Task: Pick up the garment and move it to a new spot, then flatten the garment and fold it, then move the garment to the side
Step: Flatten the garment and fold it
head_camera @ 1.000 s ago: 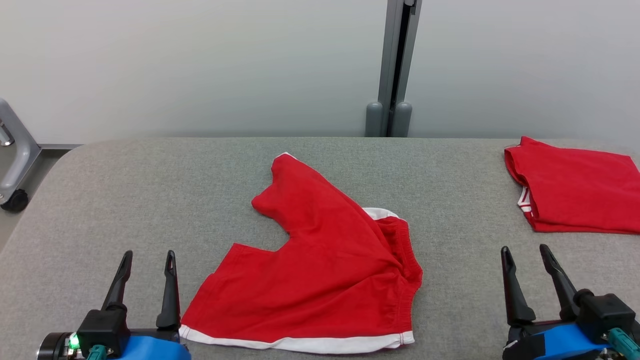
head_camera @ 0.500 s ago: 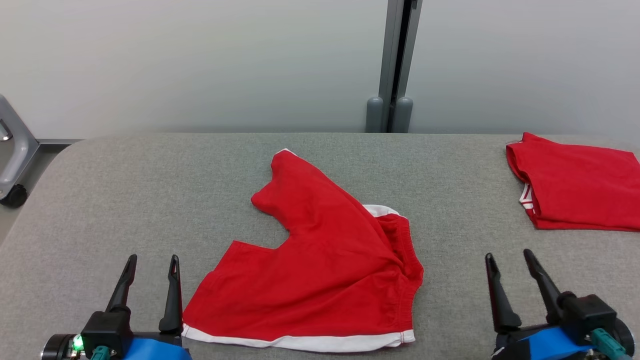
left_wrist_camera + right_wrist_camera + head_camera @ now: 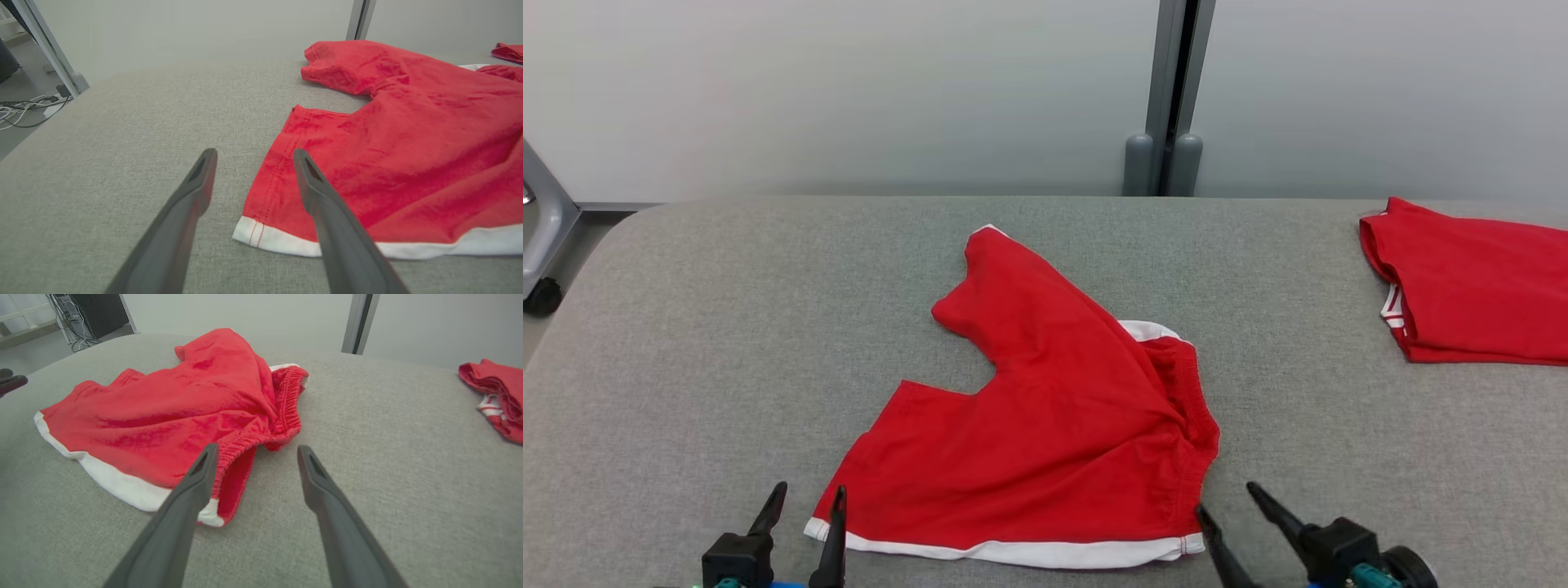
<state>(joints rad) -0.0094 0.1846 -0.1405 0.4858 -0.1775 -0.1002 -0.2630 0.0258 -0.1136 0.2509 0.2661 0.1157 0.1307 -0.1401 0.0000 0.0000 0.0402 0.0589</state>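
**Hovering at the near hem, both grippers wide and empty**

The left gripper [image 3: 810, 488] has its fingers spread wide and holds nothing. The white-trimmed corner of the red shorts [image 3: 1045, 425] lies just ahead of it, toward its inner finger. The right gripper [image 3: 1225, 496] is spread just as wide and is also empty, with the gathered waistband corner just ahead of its inner finger. The shorts lie rumpled between the two, one leg reaching away from them.

My worry is that a pinch could catch only the top layer, so the cloth would hang lopsided when lifted. Fingertips set too low could also drag and snag on the grey fabric tabletop [image 3: 727, 327].

Well beyond the right gripper sits a folded red garment [image 3: 1478, 286], out of the way. Farther on is a plain pale wall with a grey post [image 3: 1172, 98]. Off past the left gripper stands a wheeled metal frame [image 3: 539, 245].
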